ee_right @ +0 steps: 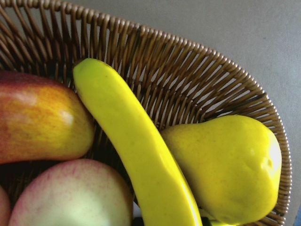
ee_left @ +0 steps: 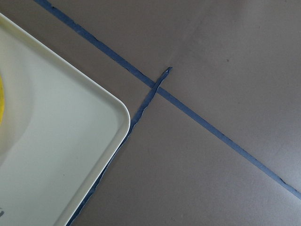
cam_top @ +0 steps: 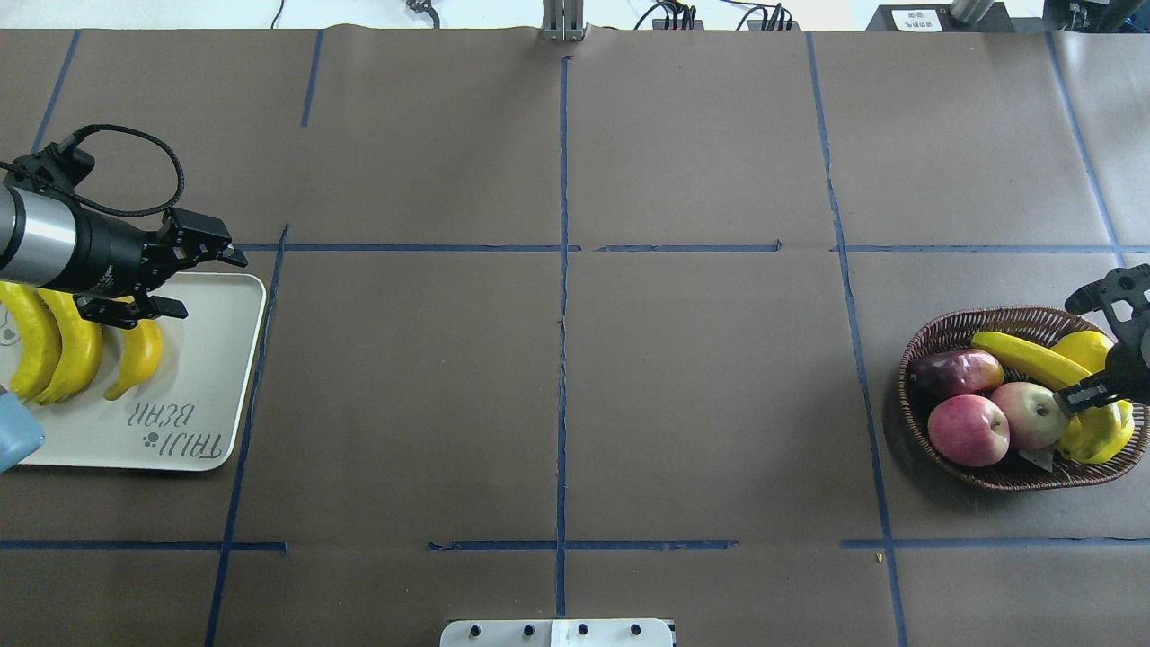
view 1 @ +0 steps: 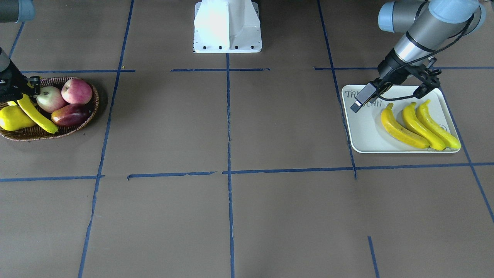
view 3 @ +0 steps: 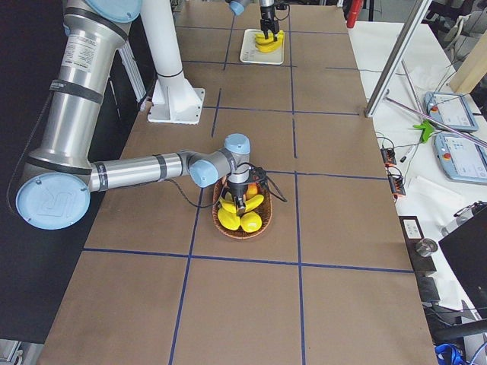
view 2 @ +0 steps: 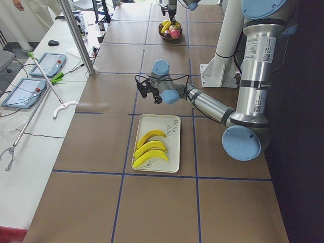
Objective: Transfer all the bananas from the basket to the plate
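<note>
Tabletop (cam_top: pixel 701 404) of brown paper and blue tape lines. At its left in the overhead view is a white rounded-rectangle plate (cam_top: pixel 207 377), at far right a shallow brown wicker basket (cam_top: pixel 906 395). Three long yellow bananas (view 1: pixel 418 125) lie side by side on the plate. The fourth banana (cam_top: pixel 1024 355) lies in the basket between a yellow pear (ee_right: pixel 225 169) and red fruit (ee_right: pixel 37 122). The right gripper (cam_top: pixel 1078 401) is down at it, jaws closing on it. The left gripper (cam_top: pixel 216 288) above the plate is wide and empty. The banana looks light, stiff and glossy, probably slick, so I'd pinch across its exposed middle.
</note>
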